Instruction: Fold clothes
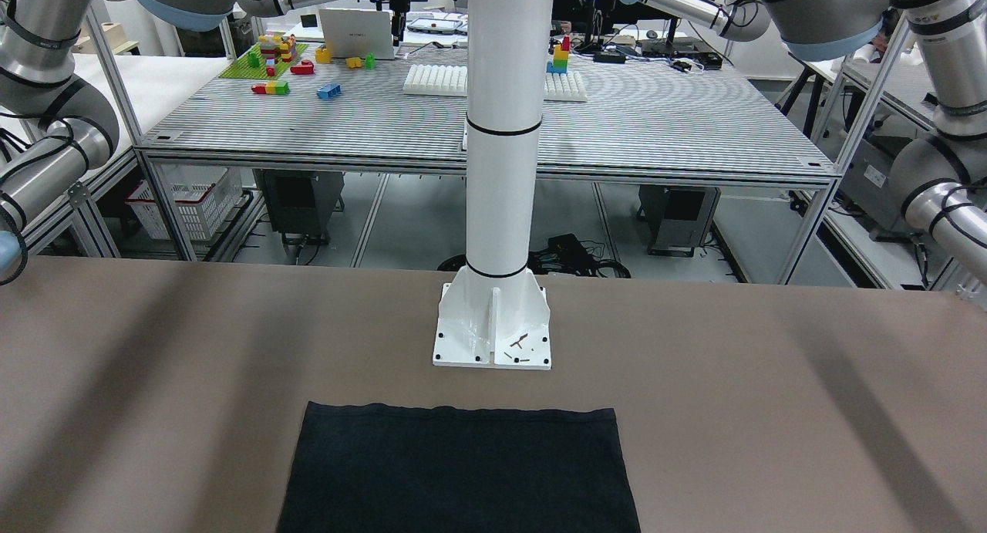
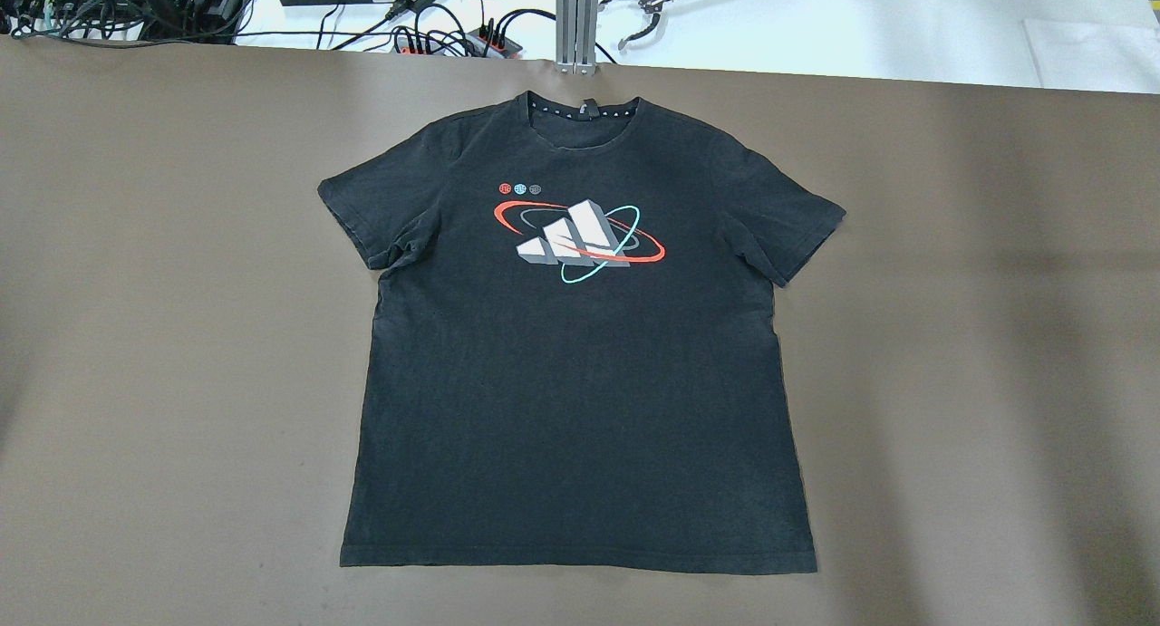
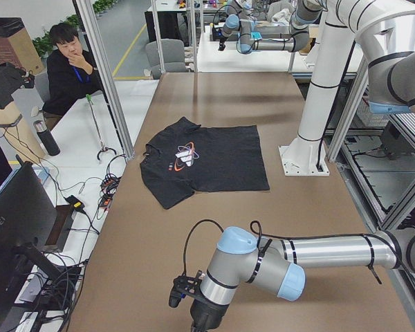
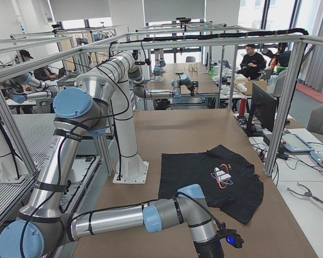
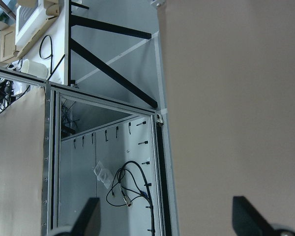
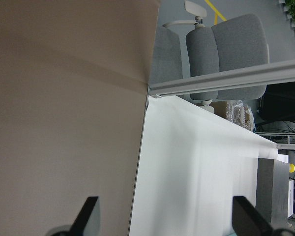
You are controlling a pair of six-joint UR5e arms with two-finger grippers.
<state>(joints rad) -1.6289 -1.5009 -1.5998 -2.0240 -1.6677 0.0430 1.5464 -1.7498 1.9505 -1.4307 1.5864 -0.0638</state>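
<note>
Shirt [image 2: 580, 363] lies flat on the table [image 2: 136, 336], midway between its left and right ends, with the collar just inside the far edge, the hem toward the robot-side edge and one sleeve out to each side. Pedestal [image 1: 493, 325] stands on the robot-side edge, behind the hem, near it but not touching. Left gripper [image 5: 165, 211] hangs over the edge at the table's left end, right gripper [image 6: 165, 206] over an edge at the right end, both well apart from the shirt.

T-shirt [image 2: 580, 409]: black, w/ white-grey logo, red + teal rings. Surface [image 2: 997, 381]: plain brown. Column [image 1: 501, 170]: white.
</note>
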